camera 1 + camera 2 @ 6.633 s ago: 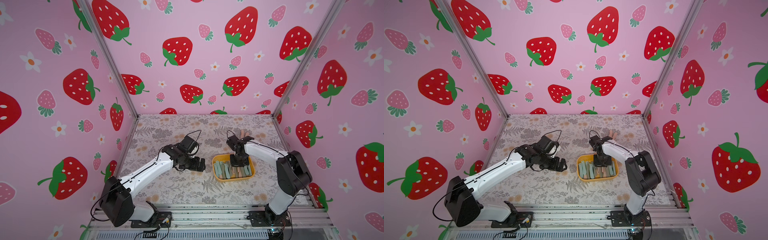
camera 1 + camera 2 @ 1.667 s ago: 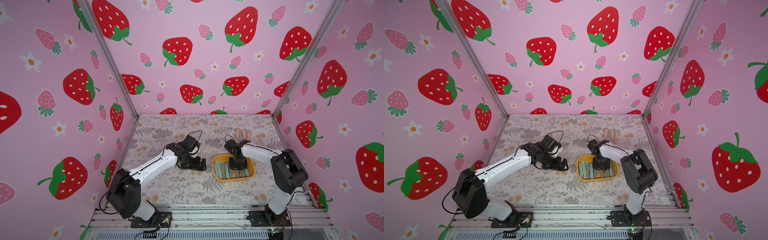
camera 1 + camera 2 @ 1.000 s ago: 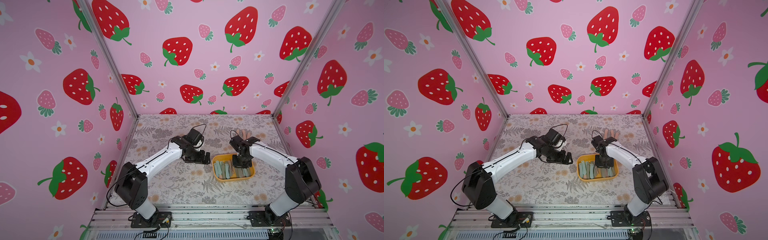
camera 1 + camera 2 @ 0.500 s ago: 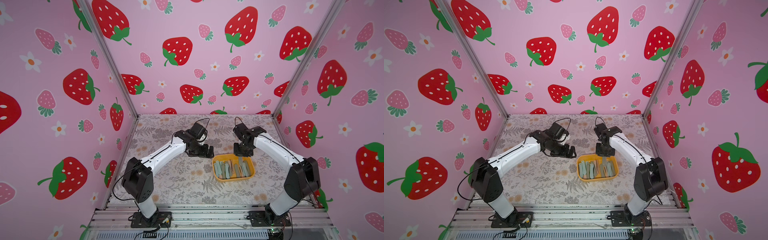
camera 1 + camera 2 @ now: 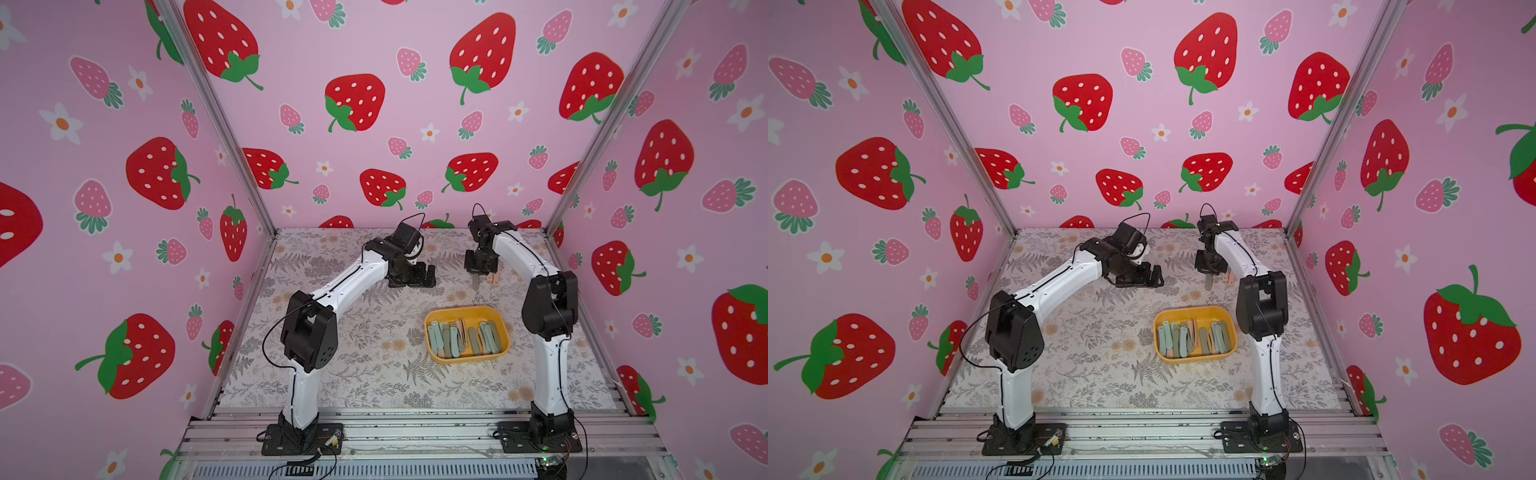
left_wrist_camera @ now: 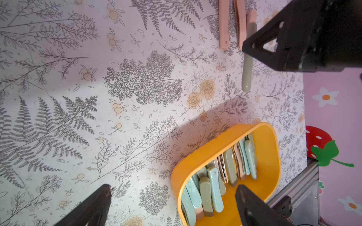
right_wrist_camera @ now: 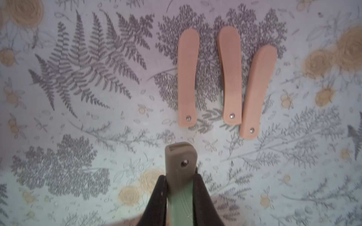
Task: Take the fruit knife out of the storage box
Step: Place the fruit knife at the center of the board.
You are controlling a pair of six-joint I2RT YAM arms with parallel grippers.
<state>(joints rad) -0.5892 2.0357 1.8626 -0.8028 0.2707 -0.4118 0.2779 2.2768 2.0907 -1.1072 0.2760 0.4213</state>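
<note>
Black jaws of the right gripper (image 7: pixel 179 183) clench a folded, olive-green fruit knife (image 7: pixel 180 162), hiding its middle; the wrist view shows only its squared, riveted end. It hangs outside the glossy yellow-orange storage box (image 5: pixel 467 358), farther back, near three smooth peach folded knives (image 7: pixel 229 76) on the fern-printed mat (image 7: pixel 78 78). Overlapping knives (image 5: pixel 442 340) in the box resist counting. The left gripper (image 6: pixel 173 192) gapes empty.

Yellow-orange plastic storage box (image 5: pixel 471 358) on the flowery table cloth (image 5: pixel 353 353), pile of folded knives (image 5: pixel 451 338) in it, three pink folded knives (image 7: pixel 231 78) behind the box, olive-green folded fruit knife (image 7: pixel 180 162) in the right gripper (image 7: pixel 179 177), just left of them
</note>
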